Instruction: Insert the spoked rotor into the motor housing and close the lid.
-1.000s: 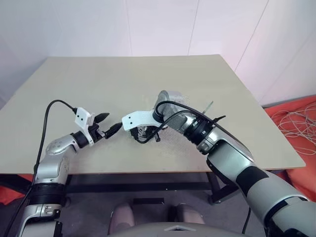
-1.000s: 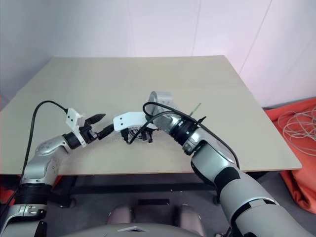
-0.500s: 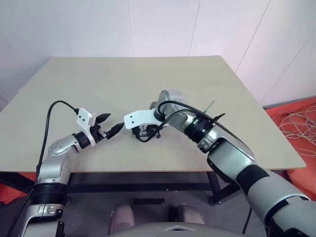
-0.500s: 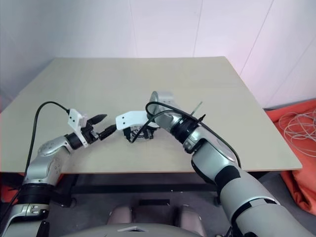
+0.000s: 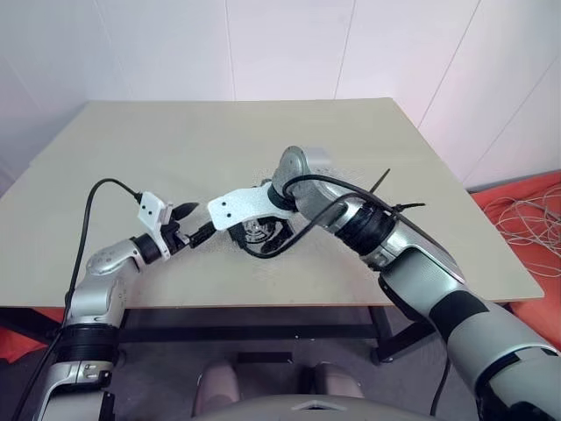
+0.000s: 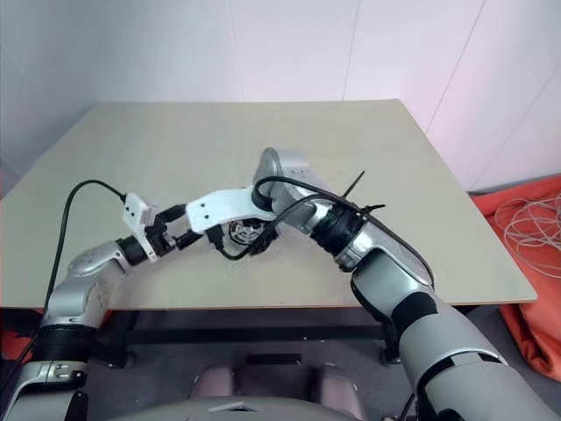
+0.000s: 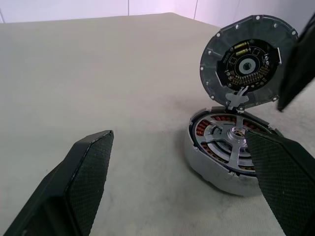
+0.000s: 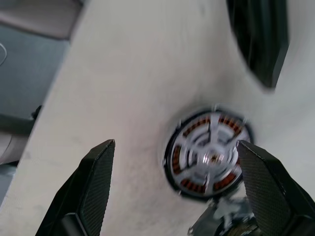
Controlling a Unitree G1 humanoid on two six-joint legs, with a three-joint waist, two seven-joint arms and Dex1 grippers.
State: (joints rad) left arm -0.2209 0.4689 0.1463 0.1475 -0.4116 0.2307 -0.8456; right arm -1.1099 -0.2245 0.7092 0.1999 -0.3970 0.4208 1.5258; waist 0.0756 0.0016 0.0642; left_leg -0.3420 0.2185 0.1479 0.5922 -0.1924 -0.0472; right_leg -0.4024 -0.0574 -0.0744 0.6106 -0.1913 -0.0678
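Both tools are being kept wide open, and nothing is being held by either. The right tool is being held above the motor housing, pointing steeply down at it, with its two black fingers standing apart on either side of the housing in the right wrist view. The left tool is being held level just beside the housing, pointing toward it, and its fingers are spread as well.

A beige counter is carrying the housing near its front edge, and the surface is looking matte and slightly worn around it. White walls are seen behind the counter. Orange cloth and pale cables are lying on the floor at the right.

The spoked rotor is lying flat inside the housing, with the copper-brown windings showing between its pale spokes. The lid is standing upright at the far side of the housing, joined to its rim, with its inner face showing a dark board with small parts around a round centre. Whether any writing is printed there cannot be told.
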